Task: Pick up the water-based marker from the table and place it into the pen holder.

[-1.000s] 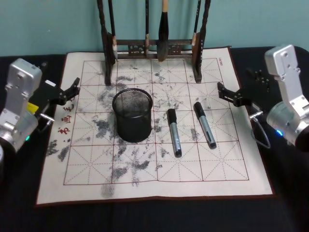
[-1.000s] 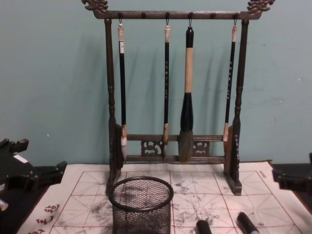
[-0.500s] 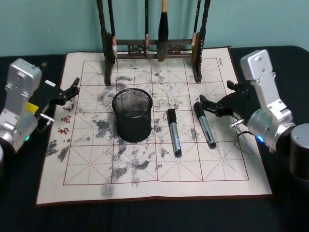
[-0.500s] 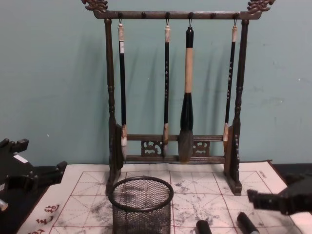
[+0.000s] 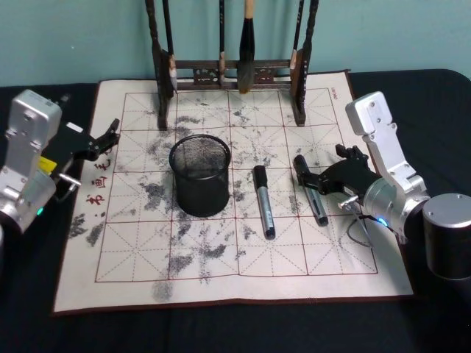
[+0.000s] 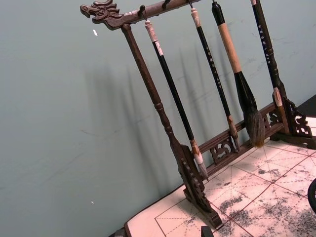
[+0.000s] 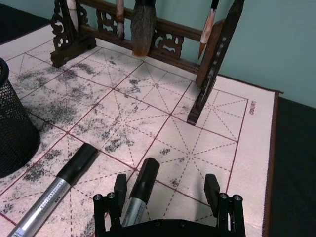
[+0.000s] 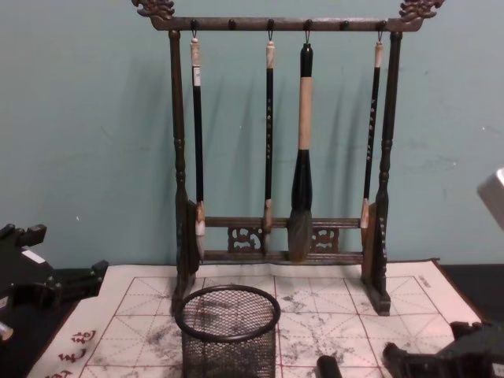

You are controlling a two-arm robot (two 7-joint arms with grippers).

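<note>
Two black-and-grey water-based markers lie on the white felt mat (image 5: 331, 265) of the table (image 5: 221, 331). One marker (image 5: 263, 201) is just right of the black mesh pen holder (image 5: 201, 175). The other marker (image 5: 311, 189) lies farther right. My right gripper (image 5: 322, 168) hovers open over the cap end of that right marker. In the right wrist view the gripper (image 7: 166, 190) has its fingers spread, and the right marker's cap (image 7: 143, 180) lies close inside one finger, with the other marker (image 7: 54, 192) beside it. My left gripper (image 5: 110, 136) rests open at the mat's left edge.
A tall bronze-coloured brush rack (image 5: 228, 73) with several hanging brushes stands along the mat's back edge, behind the pen holder (image 8: 228, 331). The right arm's round base (image 5: 449, 235) sits at the mat's right side. A teal wall closes the back.
My right arm has swung in from the mat's right edge, leftward and lower, bringing its open gripper over the right marker. The left arm, the markers and the holder stayed put.
</note>
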